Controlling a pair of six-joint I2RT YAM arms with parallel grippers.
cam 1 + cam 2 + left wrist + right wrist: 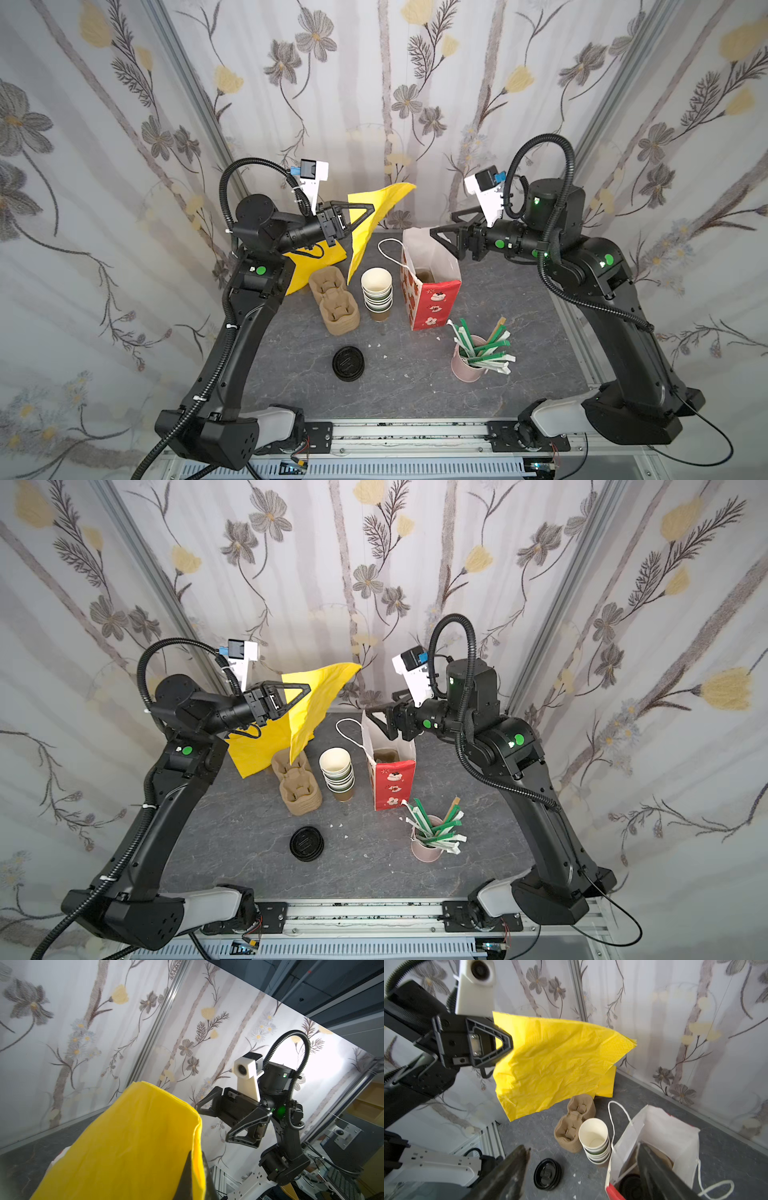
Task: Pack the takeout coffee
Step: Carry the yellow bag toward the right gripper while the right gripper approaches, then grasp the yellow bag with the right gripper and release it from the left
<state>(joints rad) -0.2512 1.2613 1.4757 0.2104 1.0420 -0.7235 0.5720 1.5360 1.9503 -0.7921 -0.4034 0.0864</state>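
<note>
the left tool [370, 206] is pinched tight on a yellow napkin [365, 237] and holds it up off the surface [415, 395] at the back left. the sheet hangs crumpled in front of more yellow sheets [322, 259] leaning there. the right tool [442, 223] stands wide and empty above the mouth of the red-and-white paper bag [432, 299] — in the right wrist view one finger [654, 1167] reaches over the bag's opening, and the other finger [508, 1172] stays outside it. the takeout coffee [630, 1185] sits low inside the bag; only its dark round lid shows, beside a brown carrier [424, 275]. left of the bag stand a stack of lidless cups [376, 291] and a pile of pulp cup carriers [334, 303]. loose black lids [348, 363] lie nearer the front, and a pink cup of wrapped sticks [469, 365] stands front right of the bag.
</note>
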